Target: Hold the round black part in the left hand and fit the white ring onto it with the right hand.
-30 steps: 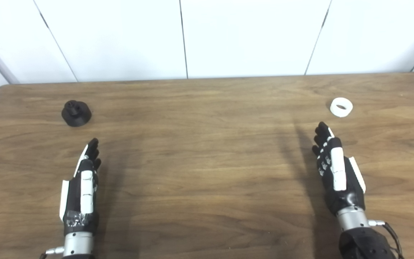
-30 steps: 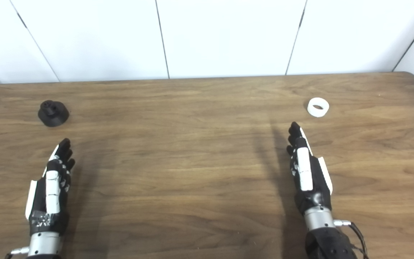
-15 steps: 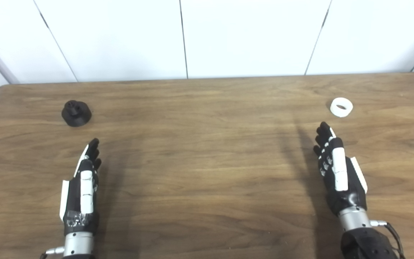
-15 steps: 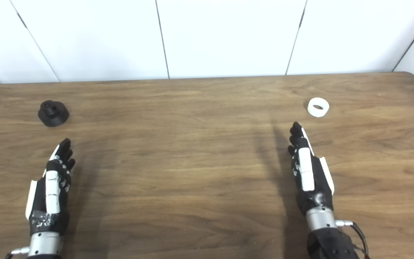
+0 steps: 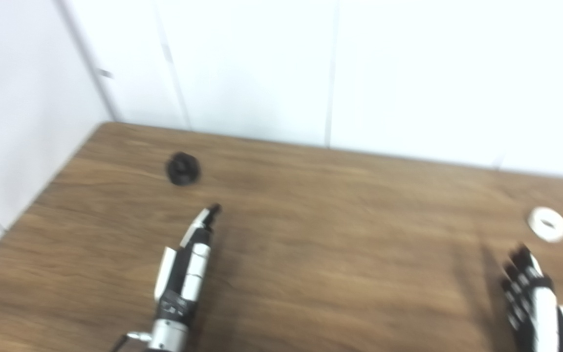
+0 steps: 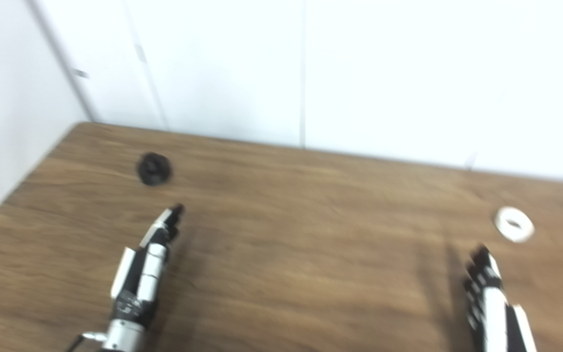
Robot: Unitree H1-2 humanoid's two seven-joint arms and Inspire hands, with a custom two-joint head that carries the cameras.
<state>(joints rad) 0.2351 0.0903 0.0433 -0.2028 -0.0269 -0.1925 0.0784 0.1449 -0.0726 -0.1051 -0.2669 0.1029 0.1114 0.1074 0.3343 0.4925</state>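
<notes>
Both robot hands are held on edge over the table (image 5: 340, 254) with fingers straight, nothing grasped. Left robot hand (image 5: 188, 264) is pointed at the black part (image 5: 183, 169), near but apart. Right robot hand (image 6: 491, 303) is seen near the ring (image 6: 514, 224), far right.

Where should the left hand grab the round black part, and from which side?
Probably round the wide outer rim of the round black part, coming down from above and the near side, where the open left hand already lies. It sits flat on the table; the frame is too blurred to show finer grip features.
</notes>
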